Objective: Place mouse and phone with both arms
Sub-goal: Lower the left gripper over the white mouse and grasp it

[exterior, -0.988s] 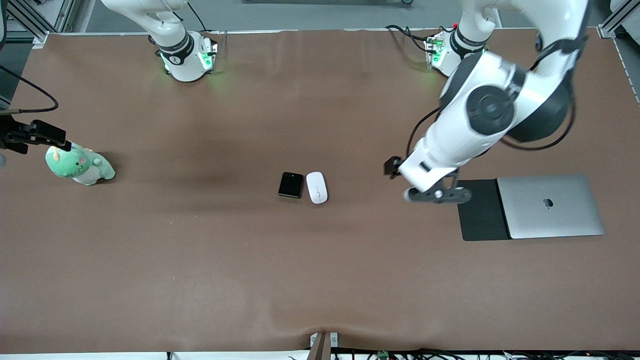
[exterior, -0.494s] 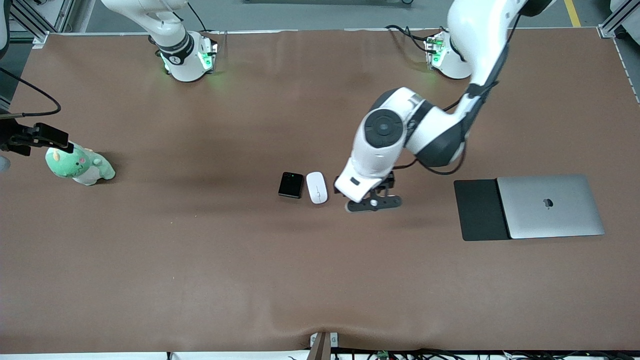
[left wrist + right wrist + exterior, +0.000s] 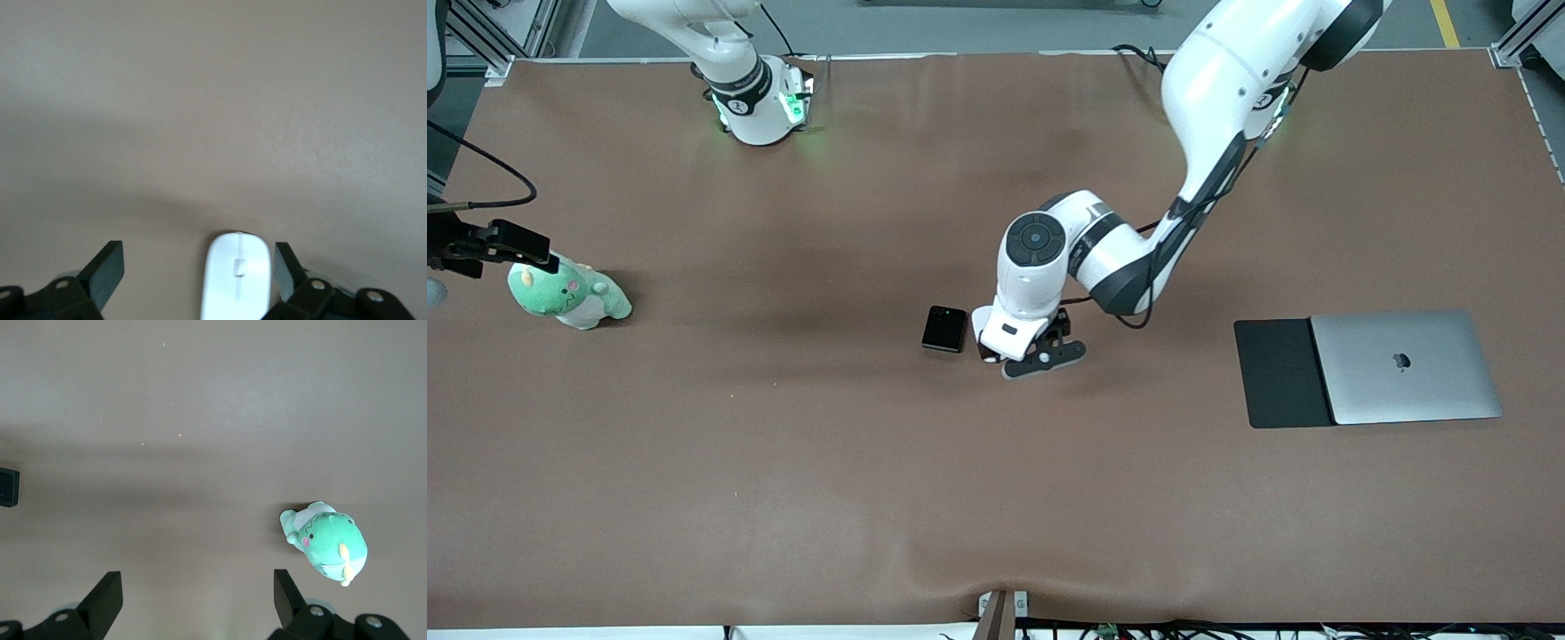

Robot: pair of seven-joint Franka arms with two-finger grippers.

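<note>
Only readable mark: apple logo on laptop [image 3: 1405,366] lid, beside mouse pad [image 3: 1276,373]. Left arm bent low, left gripper [image 3: 193,277] spread wide, released, over mouse [image 3: 238,277]; mouse nearer one finger [image 3: 287,270], long axis along wrist view's vertical. Phone [image 3: 944,329] just beside mouse, toward right arm's end. Right gripper [image 3: 193,597] waits open over plush toy [image 3: 327,543].
</note>
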